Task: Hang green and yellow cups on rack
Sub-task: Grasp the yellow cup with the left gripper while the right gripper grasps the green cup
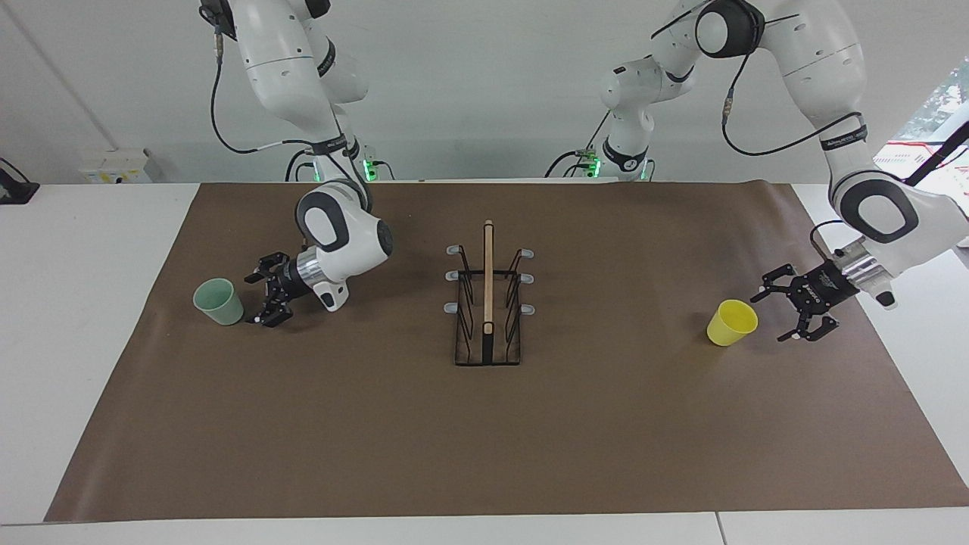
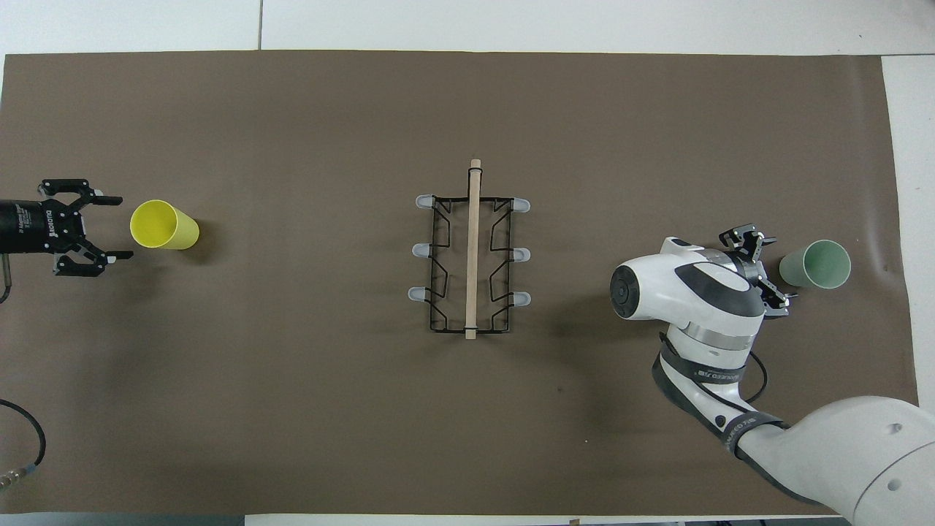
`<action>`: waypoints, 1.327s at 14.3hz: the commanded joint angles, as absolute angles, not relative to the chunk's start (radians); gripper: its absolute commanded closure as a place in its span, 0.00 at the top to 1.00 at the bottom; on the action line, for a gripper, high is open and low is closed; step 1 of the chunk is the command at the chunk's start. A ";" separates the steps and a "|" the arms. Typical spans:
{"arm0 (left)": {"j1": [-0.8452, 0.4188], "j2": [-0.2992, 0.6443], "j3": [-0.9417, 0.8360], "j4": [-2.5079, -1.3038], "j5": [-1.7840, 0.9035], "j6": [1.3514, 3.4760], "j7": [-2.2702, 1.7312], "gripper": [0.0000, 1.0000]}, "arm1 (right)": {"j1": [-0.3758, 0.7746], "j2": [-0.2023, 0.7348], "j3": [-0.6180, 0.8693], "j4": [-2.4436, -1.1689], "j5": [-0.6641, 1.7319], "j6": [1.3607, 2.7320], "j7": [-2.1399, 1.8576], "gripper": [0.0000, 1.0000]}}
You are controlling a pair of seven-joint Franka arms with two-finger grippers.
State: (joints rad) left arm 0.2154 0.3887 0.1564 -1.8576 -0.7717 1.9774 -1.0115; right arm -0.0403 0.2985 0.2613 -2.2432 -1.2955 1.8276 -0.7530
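Note:
The pale green cup (image 1: 218,301) stands upright on the brown mat toward the right arm's end of the table; it also shows in the overhead view (image 2: 816,264). My right gripper (image 1: 257,300) (image 2: 778,272) is open, low beside the cup and pointing at it, with a small gap between them. The yellow cup (image 1: 731,322) (image 2: 163,225) stands upright toward the left arm's end. My left gripper (image 1: 774,316) (image 2: 123,226) is open, low beside it, jaws facing the cup and apart from it. The rack (image 1: 488,272) (image 2: 473,248) stands mid-table with no cups on its prongs.
The brown mat (image 1: 484,439) covers most of the white table (image 1: 76,318). The cups stand near the mat's two short ends. A small dark object (image 1: 15,185) lies at the table's corner by the right arm's end.

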 commanded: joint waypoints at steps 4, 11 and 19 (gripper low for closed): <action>0.178 0.296 0.155 -2.072 -1.007 2.158 -0.933 1.00 | -0.090 0.305 0.268 -2.275 -1.406 1.847 -0.592 1.00; 0.132 0.275 0.153 -2.148 -1.161 2.230 -0.850 1.00 | -0.158 0.308 0.268 -2.295 -1.477 1.902 -0.554 1.00; 0.115 0.252 0.153 -2.161 -1.219 2.243 -0.828 0.00 | -0.207 0.308 0.268 -2.307 -1.546 1.913 -0.522 0.28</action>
